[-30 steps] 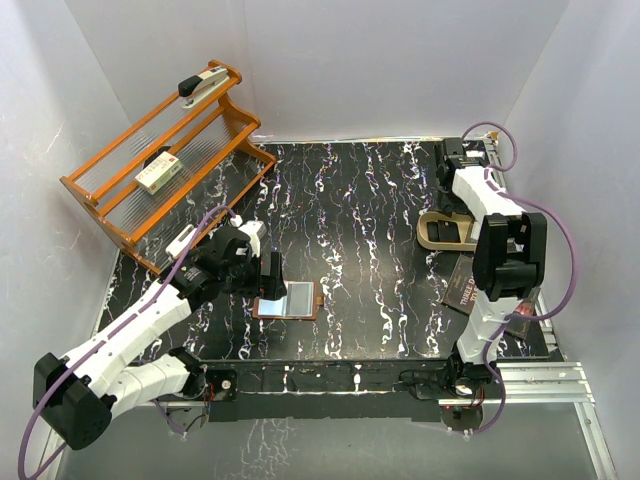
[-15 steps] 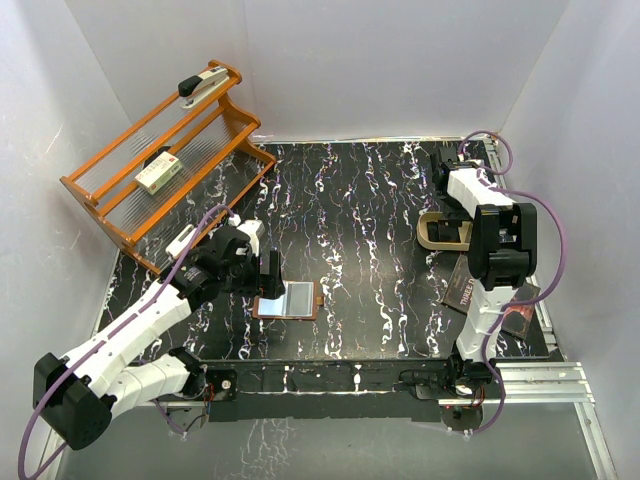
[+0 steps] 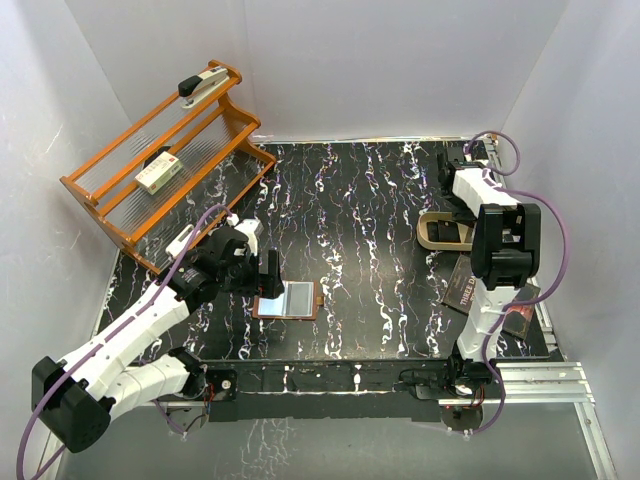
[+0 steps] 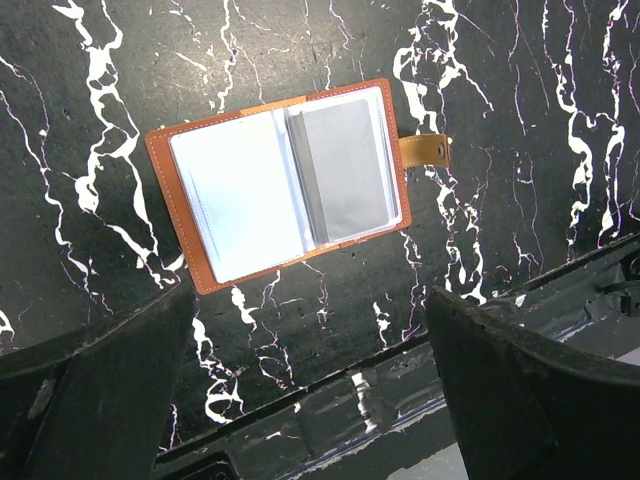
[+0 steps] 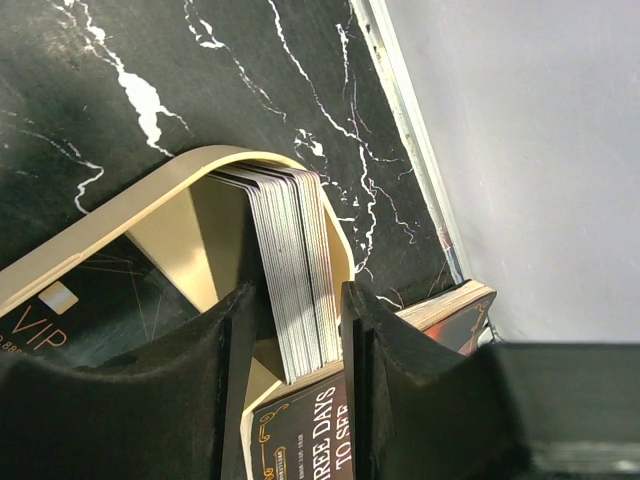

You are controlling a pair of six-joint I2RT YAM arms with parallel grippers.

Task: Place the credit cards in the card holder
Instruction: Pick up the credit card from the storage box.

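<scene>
The card holder [image 3: 288,300] [image 4: 280,180] lies spread open near the table's front edge, brown with pale pockets and a snap tab [image 4: 425,150]; a grey rectangle [image 4: 345,170] shows in its right pocket. My left gripper [image 3: 270,275] [image 4: 310,300] hovers over it, wide open and holding nothing. A stack of credit cards [image 5: 295,270] stands on edge inside a tan curved stand [image 3: 440,235] [image 5: 130,215]. My right gripper [image 3: 455,208] [image 5: 297,290] straddles that stack. Its right finger is at the stack's side, and a slim dark gap remains on the left.
An orange rack [image 3: 245,125] at back left carries a stapler [image 3: 203,82] and a white-and-green box [image 3: 158,173]. A dark lettered book [image 3: 468,285] [image 5: 310,430] lies against the stand. A dark VIP card [image 5: 60,320] lies inside the stand. The white wall is close on the right.
My right gripper has moved slightly over the tan stand, and its jaws have narrowed around the card stack. The left arm has stayed still.
</scene>
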